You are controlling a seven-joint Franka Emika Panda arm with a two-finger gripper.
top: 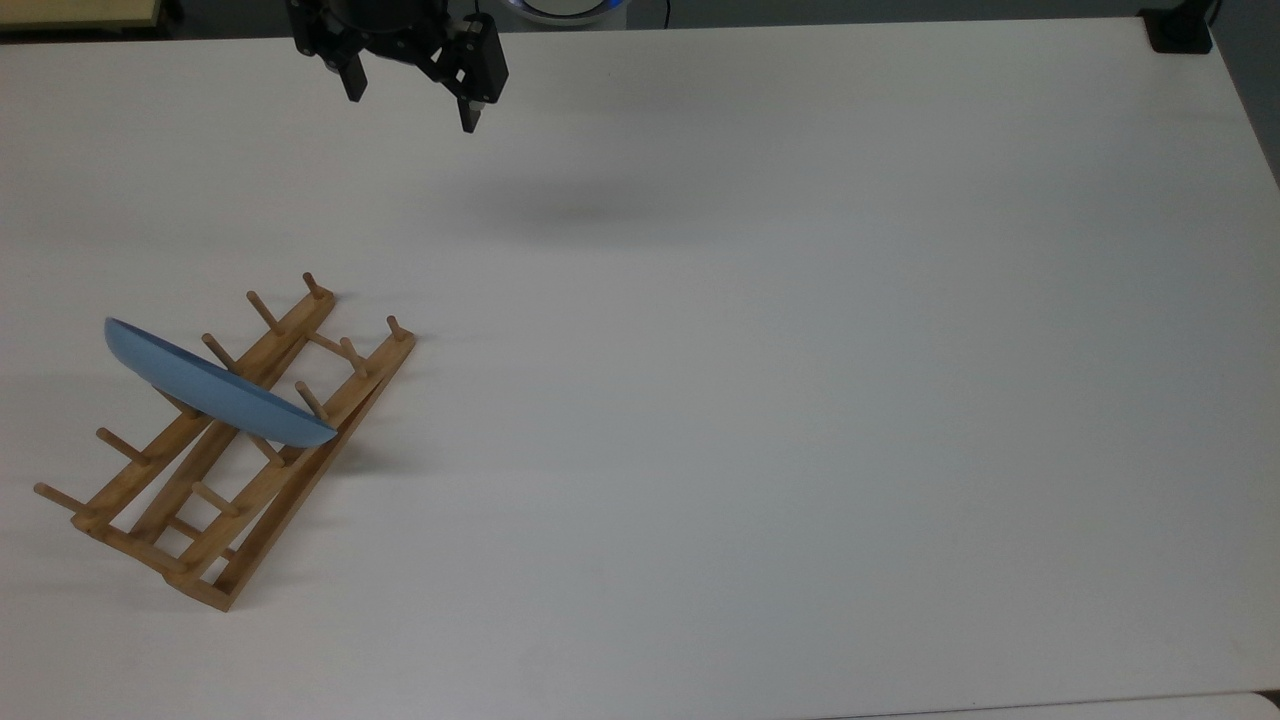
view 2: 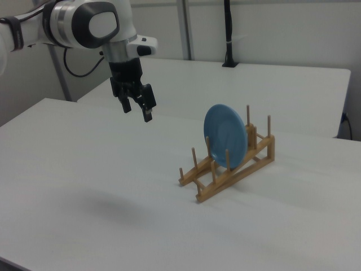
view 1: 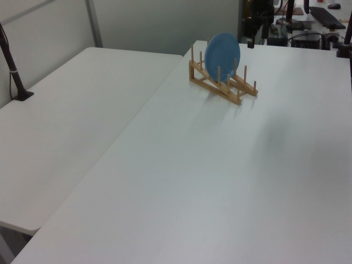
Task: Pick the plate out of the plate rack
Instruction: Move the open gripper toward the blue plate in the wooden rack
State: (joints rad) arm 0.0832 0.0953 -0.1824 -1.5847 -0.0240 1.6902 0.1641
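Observation:
The light-blue plate [top: 215, 385] stands on edge in the bamboo plate rack [top: 305, 482], slotted between its upright pegs, on the white table at the top view's left. In the right view the plate [view 2: 225, 135] leans in the rack [view 2: 225, 178] right of centre. In the left view the plate [view 1: 223, 50] and the rack [view 1: 220, 88] are at the far end of the table. My gripper [top: 412, 100] hangs open and empty above the table's far edge, well apart from the rack. In the right view the gripper [view 2: 136, 111] is up and to the left of the plate.
A black mount [top: 1180, 30] sits on the table's corner at the top view's upper right. A second white table [view 1: 66, 110] adjoins on the left view's left, with a black post [view 1: 14, 71] on it. Bare tabletop [top: 800, 400] stretches to the top view's right of the rack.

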